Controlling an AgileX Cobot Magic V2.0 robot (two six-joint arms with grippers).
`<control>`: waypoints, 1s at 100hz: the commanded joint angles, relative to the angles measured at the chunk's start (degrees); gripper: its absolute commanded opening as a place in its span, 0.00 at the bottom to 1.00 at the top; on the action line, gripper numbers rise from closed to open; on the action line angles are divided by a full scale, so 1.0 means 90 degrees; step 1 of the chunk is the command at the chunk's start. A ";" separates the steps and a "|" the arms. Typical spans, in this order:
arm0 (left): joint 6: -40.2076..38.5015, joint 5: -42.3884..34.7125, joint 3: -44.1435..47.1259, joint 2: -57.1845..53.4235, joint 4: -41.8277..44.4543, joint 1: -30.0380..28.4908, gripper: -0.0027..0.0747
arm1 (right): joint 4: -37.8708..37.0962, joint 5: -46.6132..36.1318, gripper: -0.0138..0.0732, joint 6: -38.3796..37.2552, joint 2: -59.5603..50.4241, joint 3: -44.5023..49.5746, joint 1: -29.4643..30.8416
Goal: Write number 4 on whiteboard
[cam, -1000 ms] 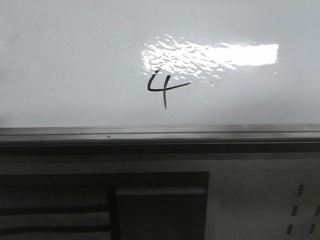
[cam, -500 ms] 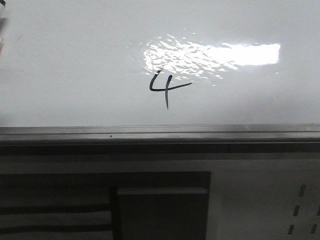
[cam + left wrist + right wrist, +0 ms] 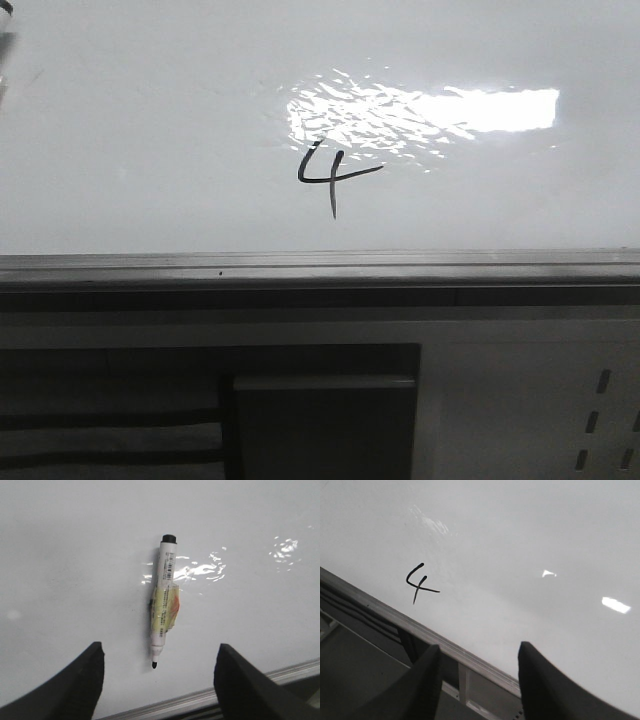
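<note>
A small black hand-drawn number 4 is on the glossy whiteboard, just below a bright rippled glare. It also shows in the right wrist view on the whiteboard. In the left wrist view a white marker with yellow-orange tape lies loose on the whiteboard, uncapped tip toward my left gripper, which is open and empty above it. My right gripper is open and empty over the board's edge. Neither gripper shows in the front view.
A grey metal rail runs along the board's near edge; it also shows in the wrist views. Below it sit a dark frame with a grey block and a white slotted panel.
The front view shifted slightly; a small dark object edge appeared at the far upper left. The 4 and board stand unchanged.
</note>
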State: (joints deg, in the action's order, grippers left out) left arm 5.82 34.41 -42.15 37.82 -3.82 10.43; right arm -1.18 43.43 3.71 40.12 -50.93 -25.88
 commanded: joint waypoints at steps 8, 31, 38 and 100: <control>-0.0077 -0.1069 0.0780 -0.1200 -0.0071 -0.0005 0.60 | -0.0019 -0.1749 0.49 -0.0137 -0.0690 0.0917 0.0045; -0.0077 -0.2213 0.1999 -0.2052 -0.0123 -0.0005 0.25 | 0.0020 -0.2928 0.08 -0.0137 -0.1294 0.1935 0.0045; -0.0077 -0.2372 0.2111 -0.2067 -0.0294 -0.0005 0.10 | 0.0020 -0.2883 0.08 -0.0137 -0.1304 0.2047 0.0045; -0.0077 -0.2442 0.2570 -0.2457 -0.0342 -0.0100 0.01 | 0.0020 -0.2449 0.08 -0.0137 -0.1304 0.2152 0.0045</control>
State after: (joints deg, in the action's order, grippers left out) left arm 5.82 17.55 -19.11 17.64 -6.24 10.22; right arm -0.96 25.24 2.41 28.32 -30.05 -25.88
